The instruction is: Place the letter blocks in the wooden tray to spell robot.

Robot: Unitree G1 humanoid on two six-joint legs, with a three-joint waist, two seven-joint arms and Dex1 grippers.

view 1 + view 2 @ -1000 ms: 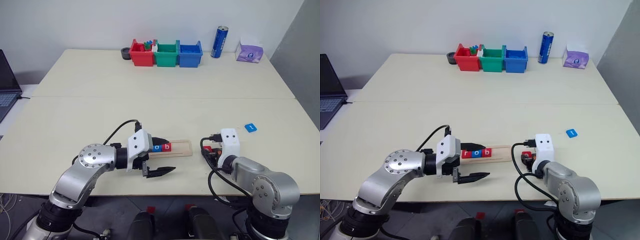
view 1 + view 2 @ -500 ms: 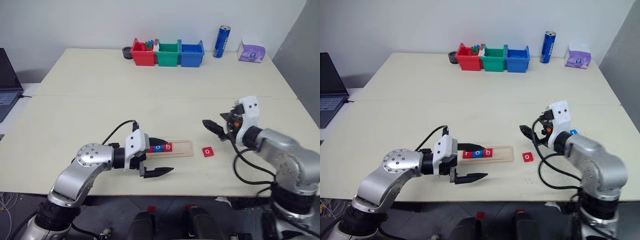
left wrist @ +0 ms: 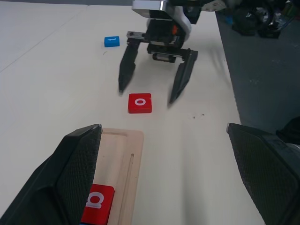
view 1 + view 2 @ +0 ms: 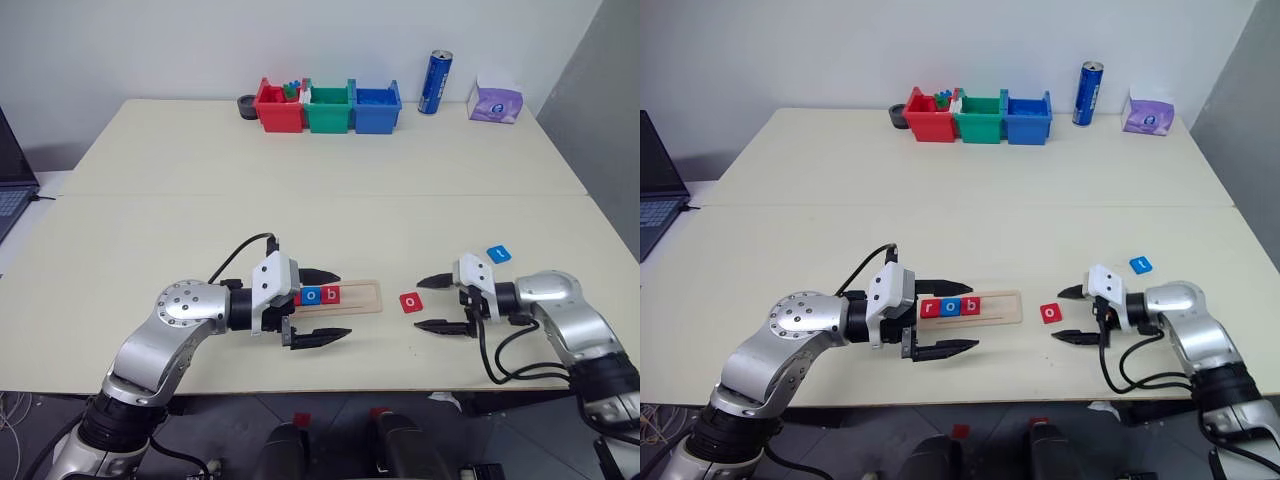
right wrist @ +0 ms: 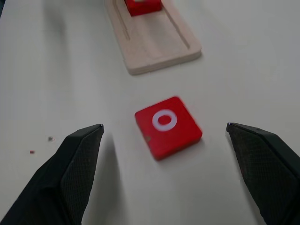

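On the pale table [image 4: 200, 200], my right gripper [image 4: 438, 304] stands spread just beside the red o tile [image 4: 410, 302], near the wooden tray [image 4: 362, 296] holding r, o, b, so I should straddle it squarely before pinching.

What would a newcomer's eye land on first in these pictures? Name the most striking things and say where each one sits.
Near the table's front edge, the wooden tray holds tiles reading r, o, b, with its right end unfilled. Just right of it, a red o tile lies flat on the table, and the right end effector points at it with open fingers. The left end effector stands open around the tray's left end, and three coloured bins line the far edge.
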